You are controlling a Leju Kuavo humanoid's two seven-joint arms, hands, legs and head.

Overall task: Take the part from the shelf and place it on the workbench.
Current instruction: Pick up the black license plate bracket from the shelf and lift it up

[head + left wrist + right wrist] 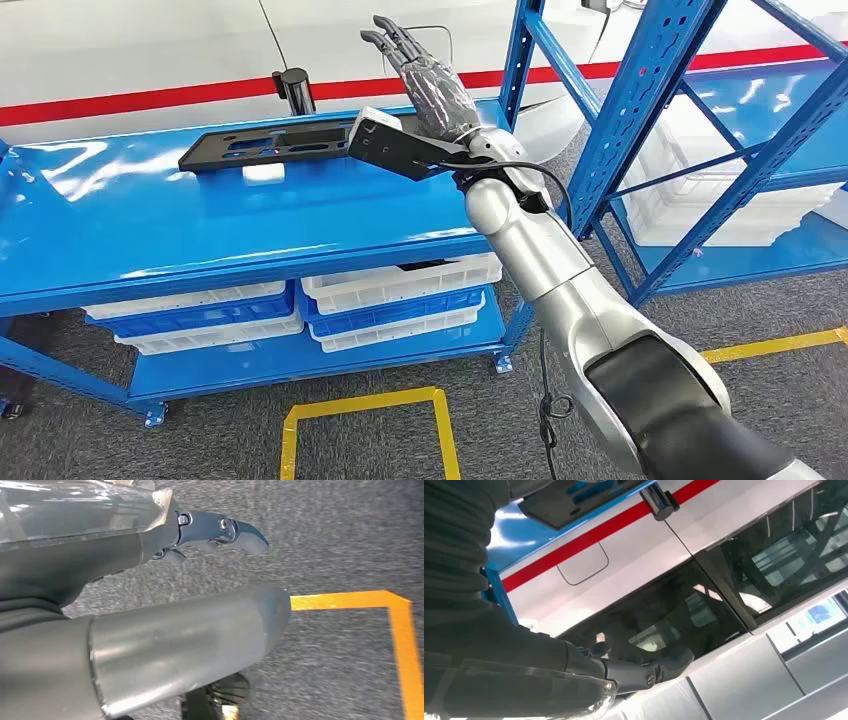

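A long flat black part (268,148) with cut-outs lies on the blue workbench (150,215), toward its back. Its right end is hidden behind the black camera box at my right wrist. My right hand (430,85) is raised above the bench's right end, up and to the right of the part, fingers stretched out and apart, holding nothing. In the right wrist view the part (574,500) shows at the top edge. My left hand (220,530) hangs over the grey floor, fingers loosely extended and empty.
A black cylinder (296,90) stands at the bench's back edge, and a small white block (263,173) lies by the part. White and blue crates (400,290) fill the lower level. A blue shelf rack (640,110) stands to the right. Yellow tape (365,405) marks the floor.
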